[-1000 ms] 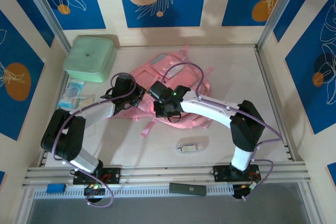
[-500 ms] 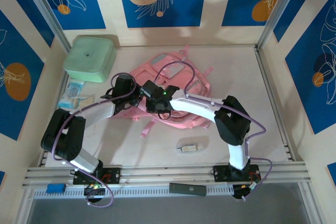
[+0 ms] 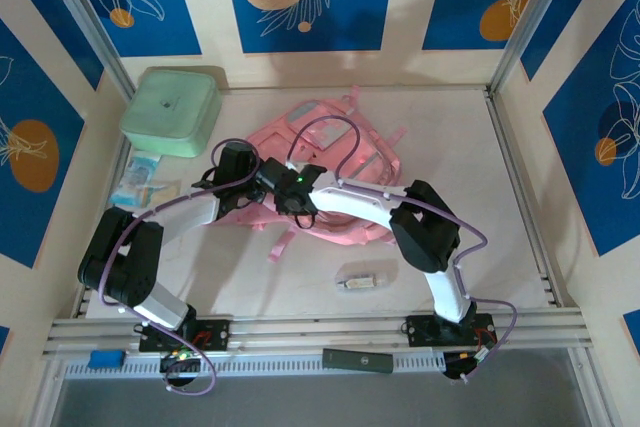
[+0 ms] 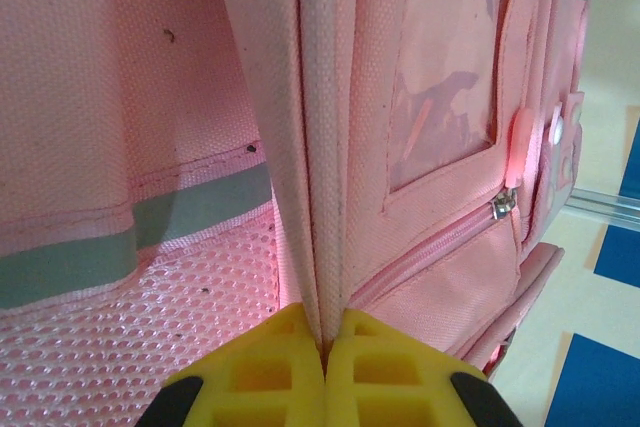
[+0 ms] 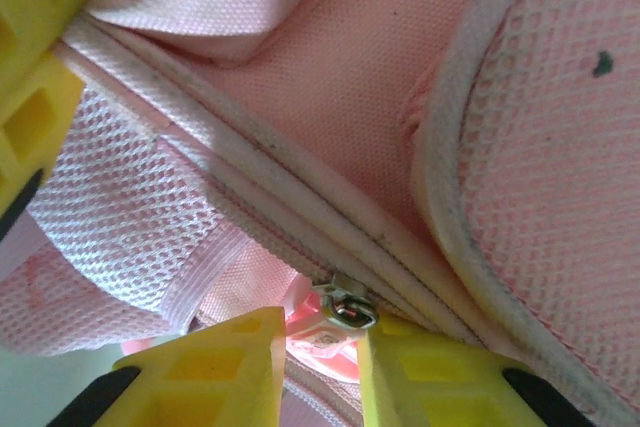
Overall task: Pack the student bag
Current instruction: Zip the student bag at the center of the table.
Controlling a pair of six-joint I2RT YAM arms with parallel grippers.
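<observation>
One student bag [image 3: 365,162] lies flat, angled far-right to near-left.

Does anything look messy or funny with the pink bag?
The student bag lies flat and rumpled, straps splayed over the table. The left hand pinches its seam edge. Nothing looks spilled or torn.

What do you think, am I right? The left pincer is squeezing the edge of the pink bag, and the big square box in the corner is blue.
Not quite. The square box is mint green, not blue, as the top external view shows. The rest holds: the left pincer is squeezing the edge of the pink bag.
</observation>
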